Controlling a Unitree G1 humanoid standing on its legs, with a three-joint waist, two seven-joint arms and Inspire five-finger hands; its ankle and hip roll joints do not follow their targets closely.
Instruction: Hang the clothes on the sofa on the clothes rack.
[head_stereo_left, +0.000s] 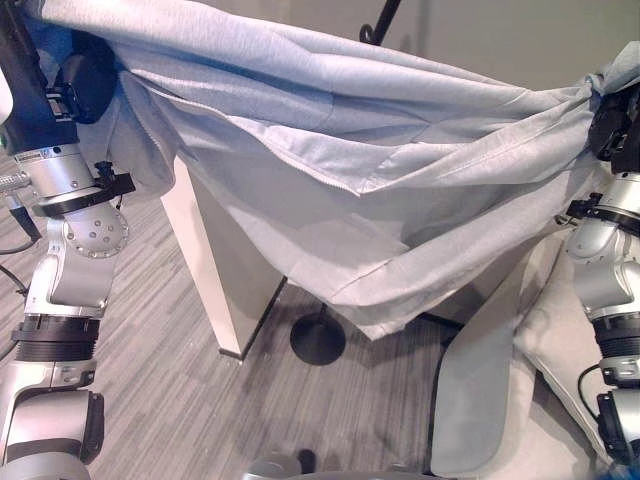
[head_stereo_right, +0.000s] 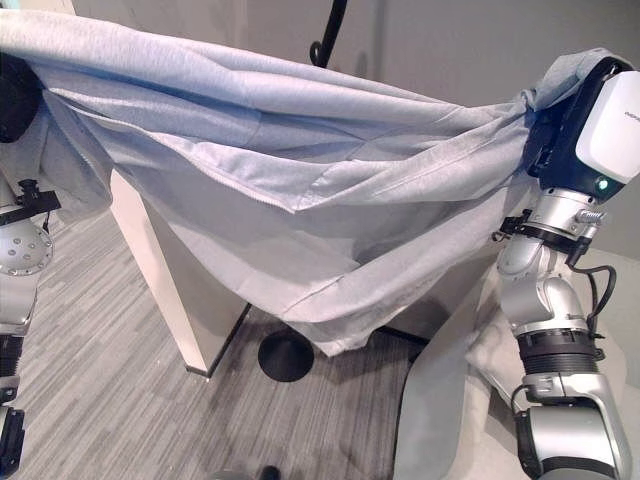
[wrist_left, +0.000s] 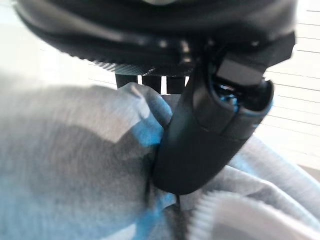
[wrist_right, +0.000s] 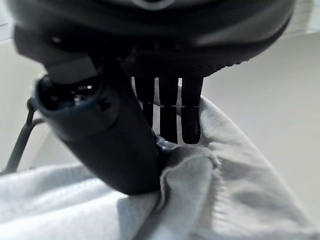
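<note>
Left eye view: the grey garment (head_stereo_left: 330, 150) hangs spread across the frame, pinched by the left hand (wrist_left: 200, 145) and right hand (wrist_right: 115, 150). Next, likely lifting it onto the rack hook (head_stereo_left: 378, 25) at top centre.

garment (head_stereo_left: 330, 150): light grey | floor (head_stereo_left: 160, 400): grey striped | rack base (head_stereo_left: 318, 340): black | sofa (head_stereo_left: 480, 400): pale grey

grey garment (head_stereo_left: 330, 170) hangs spread between both raised arms; behind it, perhaps the rack's round base (head_stereo_left: 318, 341).
</note>
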